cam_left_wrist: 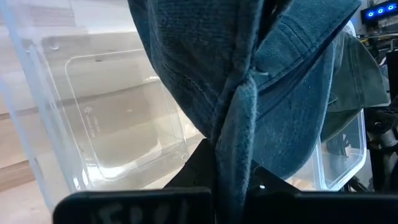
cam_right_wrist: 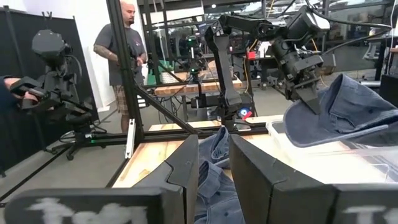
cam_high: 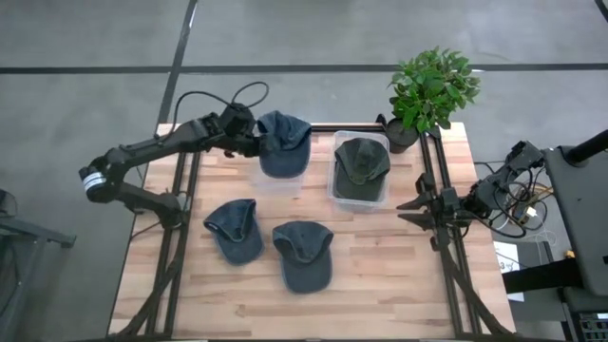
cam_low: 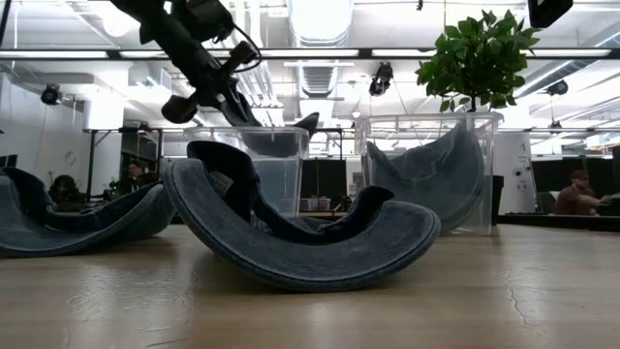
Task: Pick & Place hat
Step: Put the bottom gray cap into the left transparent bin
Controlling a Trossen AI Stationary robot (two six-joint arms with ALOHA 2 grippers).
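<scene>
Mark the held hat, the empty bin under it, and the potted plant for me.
Held hat [cam_high: 283, 144], high view, on its crown.
Empty bin [cam_left_wrist: 118, 134], left wrist view, on its clear floor.
Plant [cam_high: 432, 87], high view, on its leaves.

We see a bench [cam_high: 380, 266] of pale wooden planks, smooth with a slight sheen, the grain and joints showing. The held hat [cam_high: 283, 142] is blue denim-like cloth, matt and slightly fuzzy, with stitched seams plain in the left wrist view. The two hats lying near us, one on the left [cam_high: 235, 228] and one in the middle [cam_high: 303, 253], are of the same matt blue cloth. The hat on the far right [cam_high: 361, 163] is a duller grey-green cloth. Both bins, the left bin [cam_left_wrist: 106, 124] and the right bin [cam_high: 338, 190], are clear glossy plastic that catches the light. The left claw [cam_high: 255, 141] and right claw [cam_right_wrist: 214, 180] look like matt black plastic. The bench frame [cam_high: 180, 204] is dark matt metal.
</scene>
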